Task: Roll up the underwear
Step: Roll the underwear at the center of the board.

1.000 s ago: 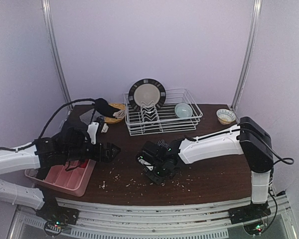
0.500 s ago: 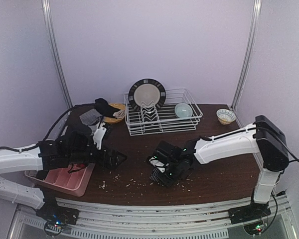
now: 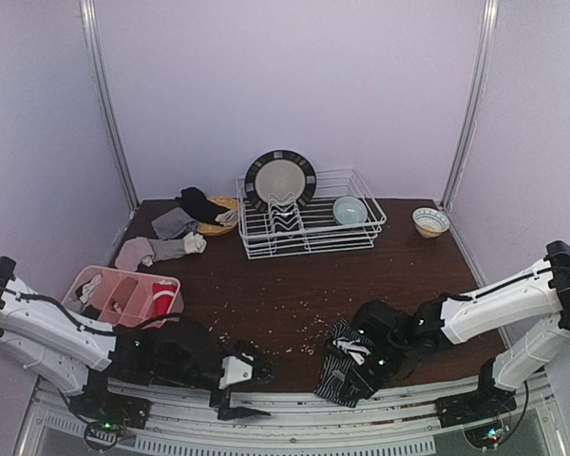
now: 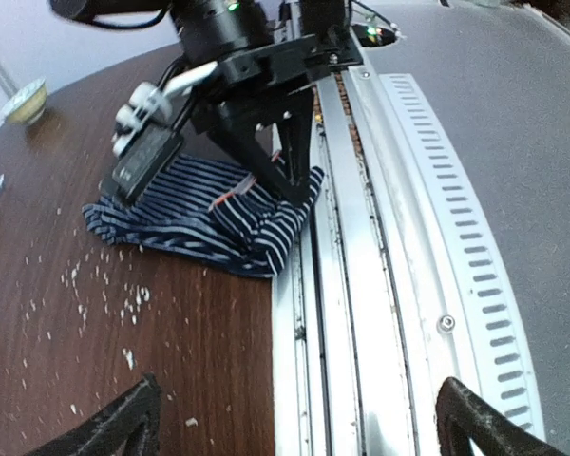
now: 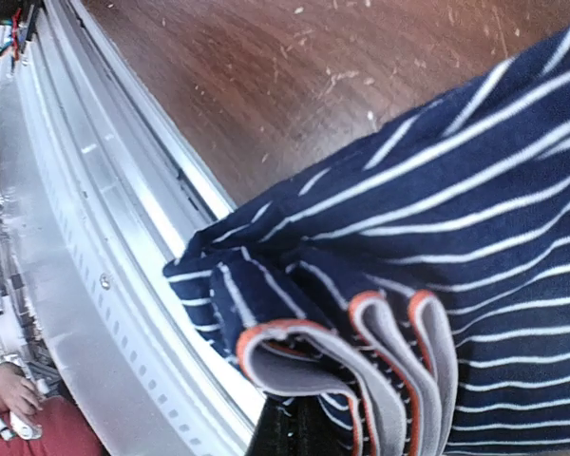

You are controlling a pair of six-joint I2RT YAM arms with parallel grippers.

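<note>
Lying at the near edge of the dark wooden table [image 3: 285, 285], the navy-and-white striped cloth briefs [image 3: 337, 375] run far-to-near and spill onto the metal rail [image 4: 361, 285], clamped in the right gripper [image 3: 369, 359] (orange-trimmed hem folded). The left gripper [image 3: 239, 385] — jaws wide apart, empty — faces them from just left; the pink plastic tray [image 3: 123, 294] stands well apart.

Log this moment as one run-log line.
right hand: shut on striped underwear | place: near edge of table | left hand: open, empty | cloth: bunched, no neat roll
</note>
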